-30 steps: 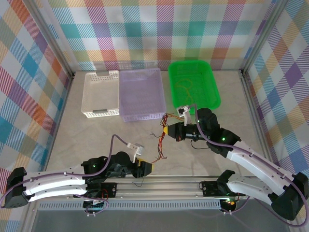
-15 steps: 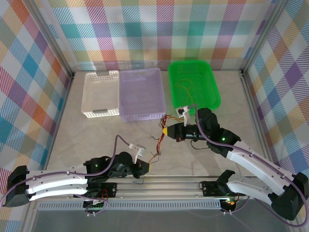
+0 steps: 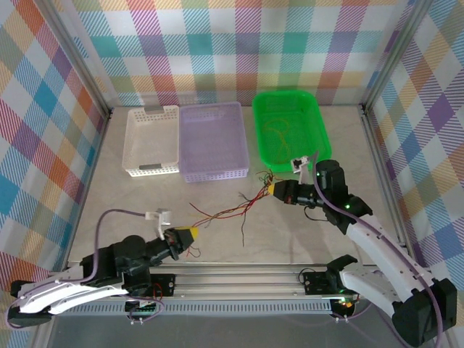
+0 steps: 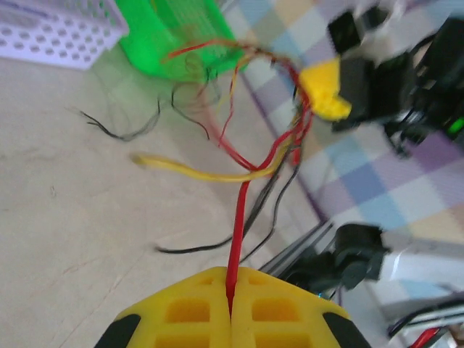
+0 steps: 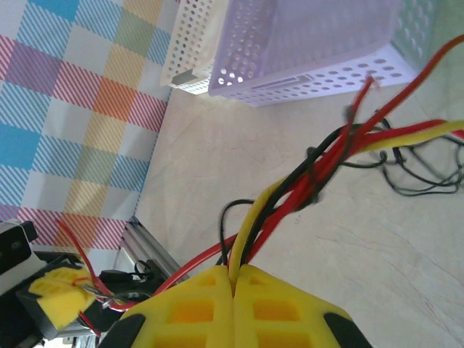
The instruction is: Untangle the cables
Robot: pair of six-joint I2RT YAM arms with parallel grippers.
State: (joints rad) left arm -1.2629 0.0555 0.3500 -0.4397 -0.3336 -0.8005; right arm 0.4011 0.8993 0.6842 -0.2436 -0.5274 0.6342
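While left fingers (image 4: 190,313) and right fingers (image 5: 190,312) pinch cables (image 5: 301,194), three baskets (image 3: 151,172) (image 3: 214,175) (image 3: 286,95)

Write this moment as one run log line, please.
left gripper: shut on red cable | right gripper: shut on cables | cables: strung between grippers, tangled near right gripper

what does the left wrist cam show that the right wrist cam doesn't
Left wrist, not right wrist: the green basket, and close up, the left gripper shut on one red cable.
Right wrist, not left wrist: the white basket, and close up, the right gripper shut on a bunch of red, yellow and black cables.
Both: the lilac basket, the tabletop and the cables strung between the two grippers.
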